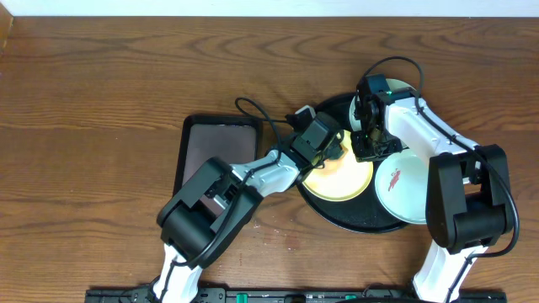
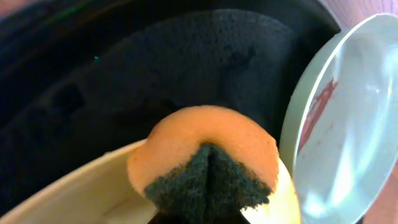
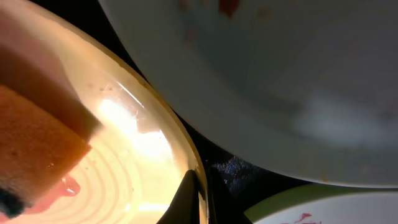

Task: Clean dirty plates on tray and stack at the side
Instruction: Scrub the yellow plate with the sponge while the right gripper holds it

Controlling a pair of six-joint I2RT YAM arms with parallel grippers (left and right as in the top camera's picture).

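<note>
A pale yellow plate [image 1: 341,178] lies on the round black tray [image 1: 362,220]. My left gripper [image 1: 328,150] is shut on a folded orange sponge with a dark scrub side [image 2: 211,140] and presses it onto the yellow plate [image 2: 81,193]. My right gripper [image 1: 370,145] is shut on that plate's rim [image 3: 198,186]. A red smear [image 3: 68,185] lies beside the sponge [image 3: 34,143]. A mint-white plate with a red smear [image 1: 404,185] sits to the right. A third plate [image 1: 389,87] is partly hidden behind the right arm.
A smaller dark rectangular tray [image 1: 215,147] lies left of the round tray, partly under the left arm. Cables loop above both wrists. Bare wooden table [image 1: 126,76] surrounds the trays.
</note>
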